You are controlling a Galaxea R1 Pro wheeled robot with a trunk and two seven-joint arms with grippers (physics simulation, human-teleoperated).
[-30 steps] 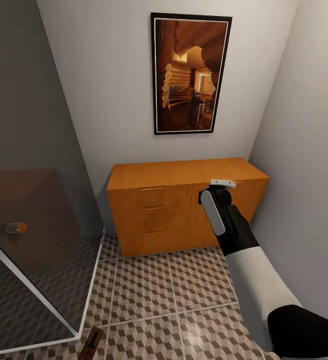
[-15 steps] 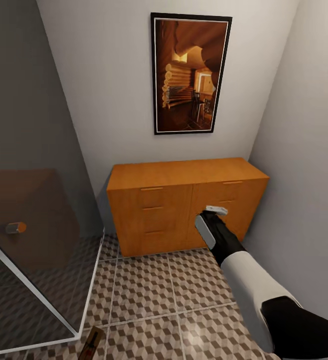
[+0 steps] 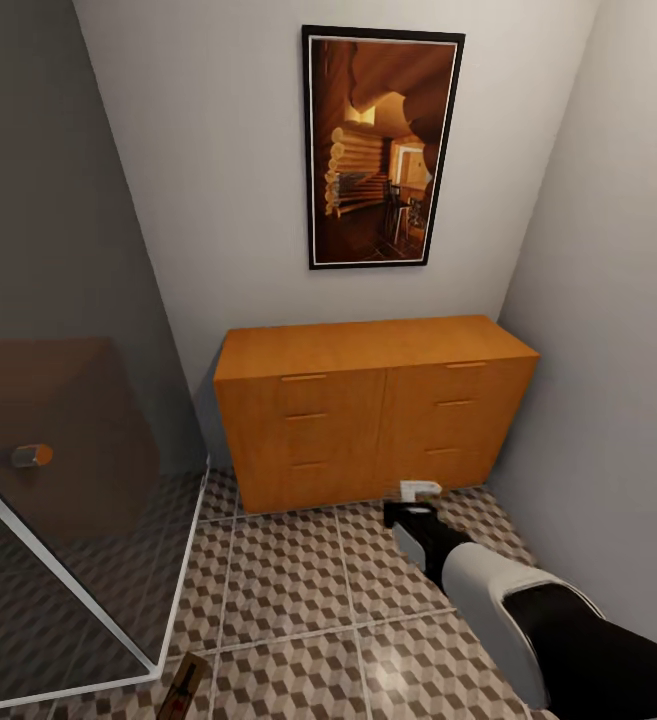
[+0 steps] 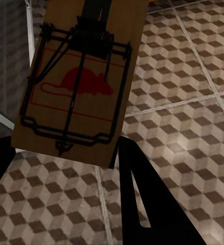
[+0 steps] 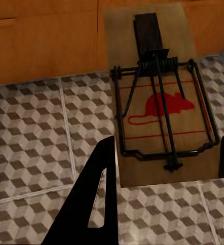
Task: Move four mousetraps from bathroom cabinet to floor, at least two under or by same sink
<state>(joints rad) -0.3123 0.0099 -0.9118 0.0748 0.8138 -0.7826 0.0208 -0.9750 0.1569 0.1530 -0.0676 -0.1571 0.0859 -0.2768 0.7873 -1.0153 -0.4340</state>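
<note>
My right gripper [image 3: 417,500] hangs low over the bathroom floor [image 3: 298,570], just in front of the cabinet [image 3: 368,400]. It is shut on a mousetrap [image 5: 158,112], a brown board with black wire and a red mouse mark, held between the fingers of the right gripper [image 5: 165,168]. My left gripper [image 4: 66,153] is shut on a second mousetrap [image 4: 81,81] above the cube-pattern tiles. That trap's end [image 3: 185,685] pokes in at the head view's lower edge. All of the cabinet's drawers are shut.
A tinted glass shower screen [image 3: 68,400] with a white frame stands on the left. Grey walls close in behind and to the right of the cabinet, with a framed picture [image 3: 380,148] above it. Open tiles lie between the screen and my right arm.
My right arm has dropped from the height of the cabinet's top right drawer down to just above the floor, carrying its mousetrap. The left side has not visibly moved.
</note>
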